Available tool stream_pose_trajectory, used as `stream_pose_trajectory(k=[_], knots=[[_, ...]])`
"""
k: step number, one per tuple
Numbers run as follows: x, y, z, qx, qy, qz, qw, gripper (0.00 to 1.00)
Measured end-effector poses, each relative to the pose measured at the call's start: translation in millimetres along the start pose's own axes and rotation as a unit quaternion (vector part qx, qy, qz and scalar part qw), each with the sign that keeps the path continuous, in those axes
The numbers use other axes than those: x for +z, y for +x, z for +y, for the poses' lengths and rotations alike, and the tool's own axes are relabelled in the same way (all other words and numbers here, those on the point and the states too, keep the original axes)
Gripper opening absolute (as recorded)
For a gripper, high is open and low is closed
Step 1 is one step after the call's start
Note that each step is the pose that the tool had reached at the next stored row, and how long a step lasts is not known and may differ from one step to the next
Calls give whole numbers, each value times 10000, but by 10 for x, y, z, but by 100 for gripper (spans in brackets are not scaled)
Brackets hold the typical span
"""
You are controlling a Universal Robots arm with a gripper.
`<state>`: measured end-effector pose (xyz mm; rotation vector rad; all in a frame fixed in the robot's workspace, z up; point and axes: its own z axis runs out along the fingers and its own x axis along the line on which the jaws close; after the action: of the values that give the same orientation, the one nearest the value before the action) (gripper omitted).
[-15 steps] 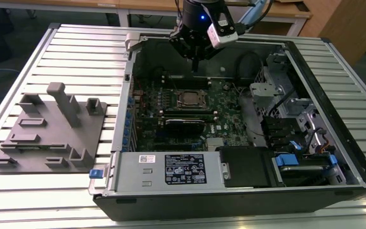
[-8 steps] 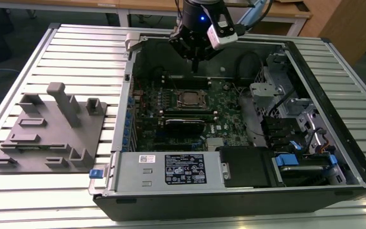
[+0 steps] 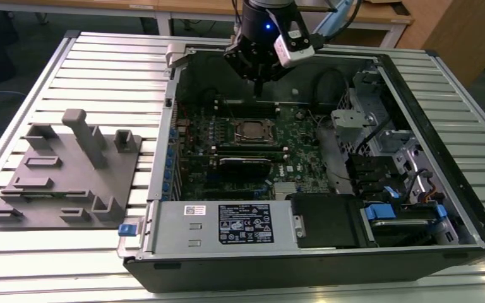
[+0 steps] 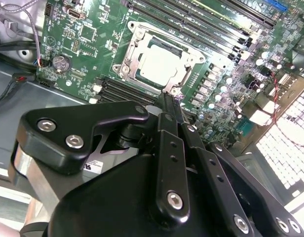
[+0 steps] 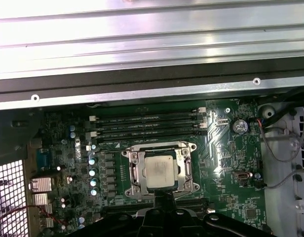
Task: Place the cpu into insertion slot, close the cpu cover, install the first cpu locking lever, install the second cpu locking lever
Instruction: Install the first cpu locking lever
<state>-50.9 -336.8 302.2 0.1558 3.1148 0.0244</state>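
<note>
**Closed gripper above socket, cpu seated under cover**

Exterior view: gripper point(image 3: 257, 88) hangs over the far side of the open computer case point(image 3: 310, 265), above the green motherboard point(image 3: 297, 151) and touching nothing. In the second wrist view the fingers point(image 4: 168, 106) are pressed together with nothing between them, and the tip points at the near edge of the socket.

The cpu point(image 5: 159, 171), silver-grey top up, lies flat in the insertion slot point(image 5: 162, 147), mid-board, just beside the long black memory slots point(image 5: 147, 126). The cpu cover point(image 5: 136, 173) is down, its silver frame around the chip and the chip showing through the window. Cannot tell if the locking levers are latched.

The case sits on a slatted metal table point(image 3: 108, 69). The white-labelled power supply point(image 3: 184, 221) is at the case's near end. A grey fixture tray point(image 3: 57, 189) lies beside the case, on the exterior view's left.
</note>
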Motion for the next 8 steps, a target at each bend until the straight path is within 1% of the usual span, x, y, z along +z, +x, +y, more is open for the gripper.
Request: stream_pose_trajectory(k=[3,8], knots=[[3,0,0,0,-2,1,10000,10],[47,1,-1,-1,-20,2,10000,10]])
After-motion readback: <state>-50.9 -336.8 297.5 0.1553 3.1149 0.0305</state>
